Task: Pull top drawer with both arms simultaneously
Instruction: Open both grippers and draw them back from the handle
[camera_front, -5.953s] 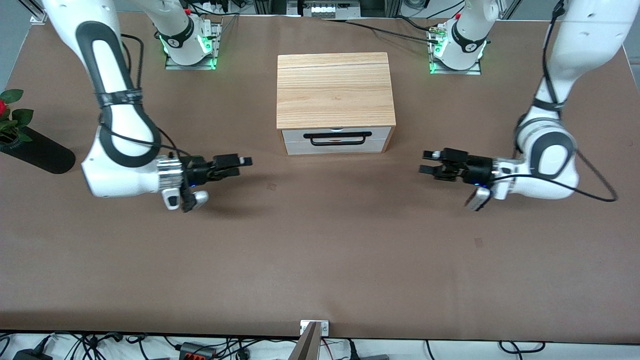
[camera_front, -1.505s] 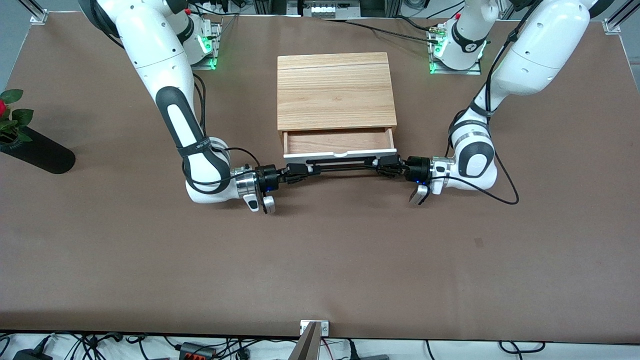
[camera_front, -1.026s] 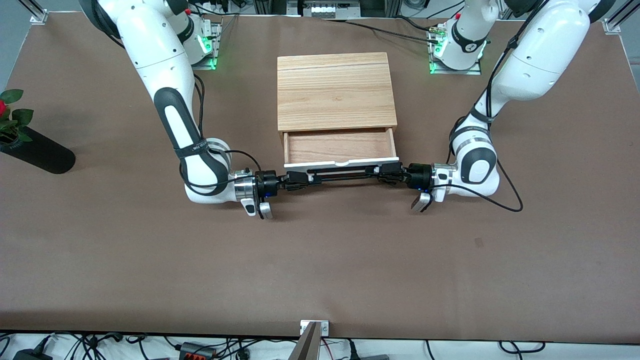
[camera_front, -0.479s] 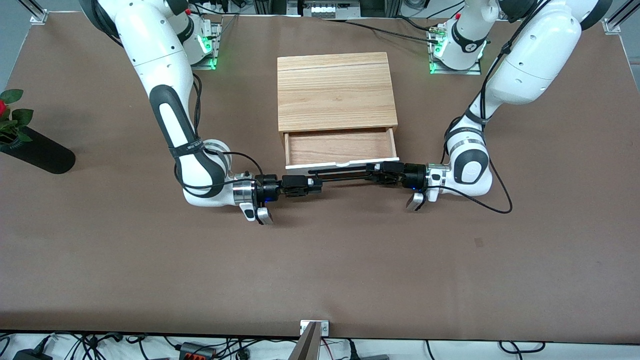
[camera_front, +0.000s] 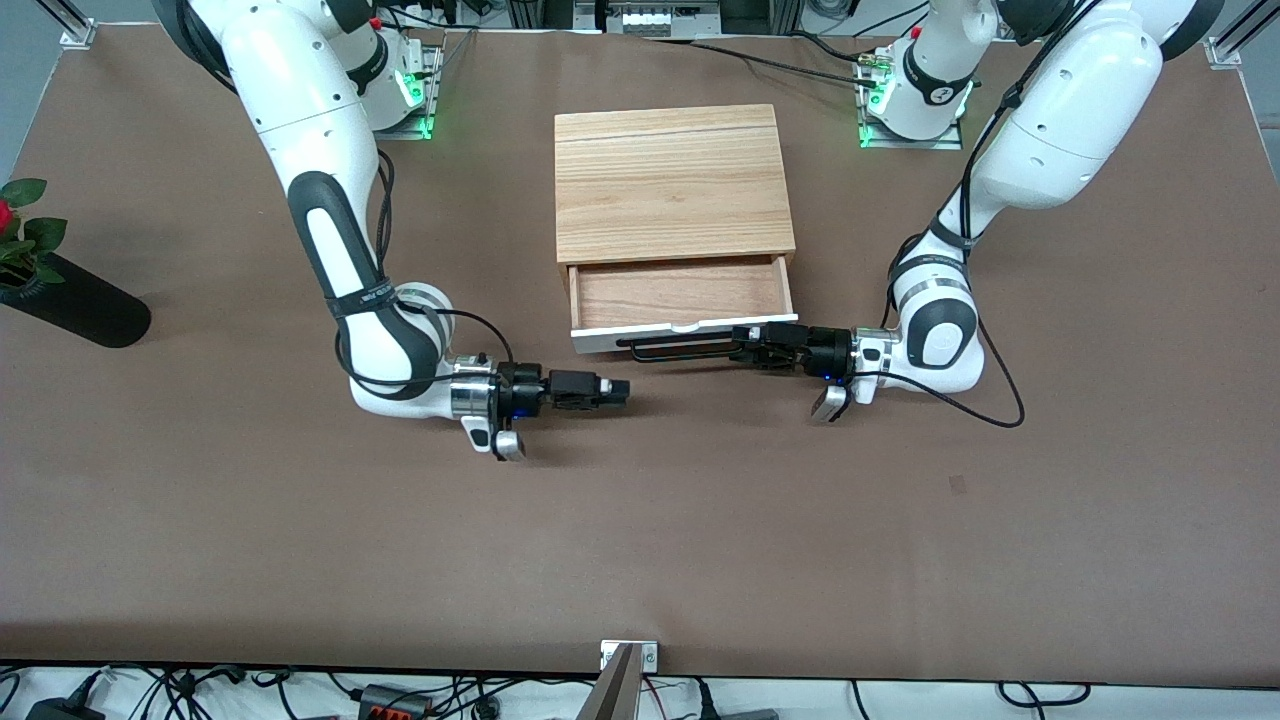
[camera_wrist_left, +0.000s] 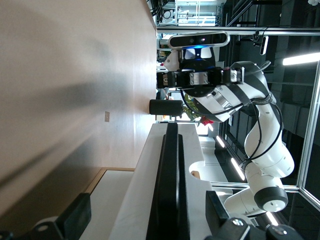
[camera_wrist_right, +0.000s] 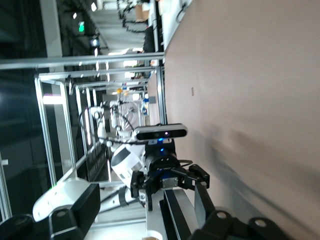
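The top drawer (camera_front: 680, 292) stands pulled out of the wooden cabinet (camera_front: 670, 180), its light wood inside showing. Its white front (camera_front: 600, 340) and black bar handle (camera_front: 680, 348) face the front camera. My left gripper (camera_front: 745, 352) is at the handle's end toward the left arm. In the left wrist view the left gripper (camera_wrist_left: 147, 210) is open, with its fingers apart on either side of the handle (camera_wrist_left: 170, 190) and not touching it. My right gripper (camera_front: 615, 390) is open and empty, high over the table, clear of the handle. The right wrist view shows the right gripper (camera_wrist_right: 145, 192) with its fingers (camera_wrist_right: 82, 205) spread.
A black vase (camera_front: 70, 300) with a red flower lies at the right arm's end of the table. Brown table stretches from the drawer toward the front camera. The arm bases (camera_front: 380, 90) stand along the table's edge by the cabinet.
The drawer slid out a little more, then stopped. My right gripper came off the handle and drew back toward the front camera. My left gripper stayed at the handle.
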